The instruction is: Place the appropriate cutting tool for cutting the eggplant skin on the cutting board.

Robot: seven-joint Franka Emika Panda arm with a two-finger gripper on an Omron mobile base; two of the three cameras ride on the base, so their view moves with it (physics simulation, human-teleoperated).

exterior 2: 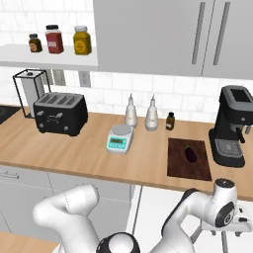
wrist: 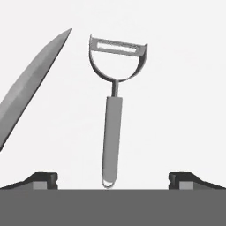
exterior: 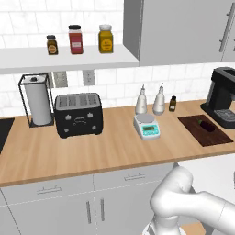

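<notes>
The jaws stood wide apart with nothing between them, the gripper [wrist: 113, 178] hanging over a plain white surface [wrist: 176, 110]. Straight ahead of it in the hand view lay a Y-shaped peeler [wrist: 113, 110], grey all over, its long axis running away from the camera: the looped handle end sat nearest, midway between the two fingertips [wrist: 42, 180], and the crosswise blade head pointed to the far side. Just beside it, apart from it, lay a knife blade [wrist: 31, 88], slanted, its tip aimed up and toward the peeler's head.

Farther off, the base views showed the light wooden countertop surface [exterior: 114, 151]. The cutting board [exterior 2: 188, 158] lay flat on it just beside the black coffee machine [exterior 2: 231, 126], with the eggplant [exterior 2: 189, 153] resting on top. Left of these stood a small kitchen scale [exterior 2: 120, 138], two bottles [exterior 2: 141, 112], a dark toaster [exterior: 79, 114] and a paper-towel holder [exterior: 36, 100]. Against the white tiled wall, a shelf [exterior: 64, 58] carried three spice jars [exterior: 76, 40], with grey cabinets [exterior 2: 163, 34] beside it
</notes>
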